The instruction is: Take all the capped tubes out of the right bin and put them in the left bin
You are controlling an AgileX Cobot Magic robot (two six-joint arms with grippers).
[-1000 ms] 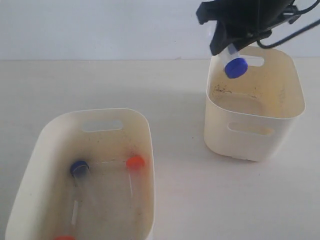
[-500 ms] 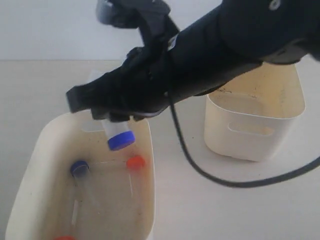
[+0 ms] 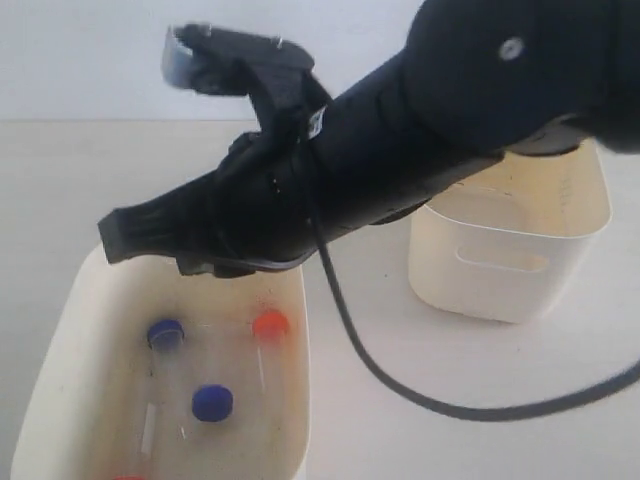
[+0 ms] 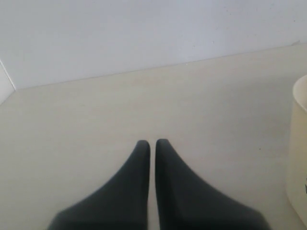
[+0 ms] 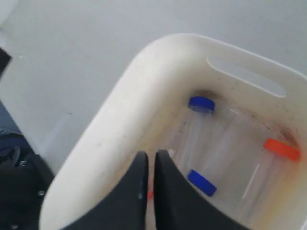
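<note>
Right gripper [image 5: 149, 160] pressed together, nothing held; slim clear blue-capped plastic tube [image 5: 202, 183] seen just beneath (judged light, slippery), best pinched mid-barrel.

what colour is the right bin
The right bin is cream-white, seen best in the exterior view.

this looks like a plain lab or robot test bench: a pale tabletop [image 3: 560, 440] runs up to a blank white wall [image 3: 100, 60], and a black robot arm [image 3: 400, 170] with a trailing cable [image 3: 480, 413] reaches over it. the left bin [image 3: 70, 350] and the right bin [image 3: 500, 285] are cream plastic, and the capped tubes [image 3: 212, 402] are clear screw-cap sample tubes of the laboratory kind.
</note>
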